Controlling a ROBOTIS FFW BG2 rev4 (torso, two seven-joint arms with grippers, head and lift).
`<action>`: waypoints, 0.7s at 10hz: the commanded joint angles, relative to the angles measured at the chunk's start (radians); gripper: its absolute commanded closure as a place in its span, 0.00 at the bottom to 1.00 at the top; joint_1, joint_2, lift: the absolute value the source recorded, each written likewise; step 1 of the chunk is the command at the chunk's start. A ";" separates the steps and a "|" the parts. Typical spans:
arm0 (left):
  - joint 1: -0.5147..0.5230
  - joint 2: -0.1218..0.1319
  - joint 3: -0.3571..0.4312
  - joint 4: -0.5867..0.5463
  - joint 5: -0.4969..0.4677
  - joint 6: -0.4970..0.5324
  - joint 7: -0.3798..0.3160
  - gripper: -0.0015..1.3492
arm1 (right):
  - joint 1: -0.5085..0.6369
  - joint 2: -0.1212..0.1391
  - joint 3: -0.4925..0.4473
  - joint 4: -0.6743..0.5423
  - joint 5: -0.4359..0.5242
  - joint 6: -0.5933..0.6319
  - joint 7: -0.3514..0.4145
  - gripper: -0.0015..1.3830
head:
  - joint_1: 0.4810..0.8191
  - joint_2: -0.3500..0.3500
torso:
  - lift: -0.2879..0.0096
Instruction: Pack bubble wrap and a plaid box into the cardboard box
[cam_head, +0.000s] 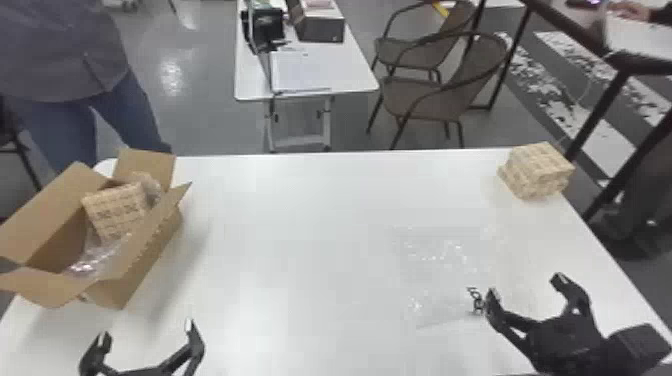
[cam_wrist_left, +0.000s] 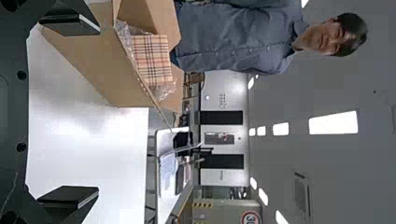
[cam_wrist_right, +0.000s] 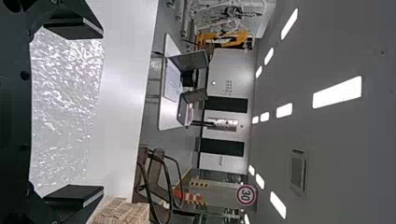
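Note:
The open cardboard box (cam_head: 150, 260) stands at the table's left, holding a plaid box (cam_head: 117, 207) and bubble wrap (cam_head: 100, 255). Another plaid box (cam_head: 537, 170) sits at the far right corner. A clear flat sheet of bubble wrap (cam_head: 445, 265) lies on the right half of the table. My left gripper (cam_head: 145, 332) is open in front of the cardboard box, and my right gripper (cam_head: 527, 290) is open over the sheet's right side. The left wrist view has my left gripper (cam_wrist_left: 98, 112) beside the carton; in the right wrist view my right gripper (cam_wrist_right: 102, 112) spans the sheet.
The white table (cam_head: 300, 225) has bare surface between the carton and the sheet. Behind it stand a smaller table (cam_head: 350, 75) with items on it and brown chairs (cam_head: 425, 95). The carton's flaps (cam_head: 35, 220) stick outward.

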 joint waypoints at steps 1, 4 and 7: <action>0.019 -0.027 0.040 0.021 -0.004 -0.020 -0.072 0.08 | 0.028 0.001 0.042 0.015 0.003 0.000 0.003 0.09 | 0.63 0.47 | 0.72; 0.084 -0.084 0.076 0.029 0.006 -0.057 -0.118 0.08 | 0.080 0.001 0.089 0.020 0.002 -0.015 0.003 0.09 | 0.63 0.55 | 0.72; 0.076 -0.085 0.079 0.032 0.008 -0.052 -0.147 0.08 | 0.080 0.001 0.098 0.015 0.006 -0.021 0.003 0.09 | 0.63 0.59 | 0.72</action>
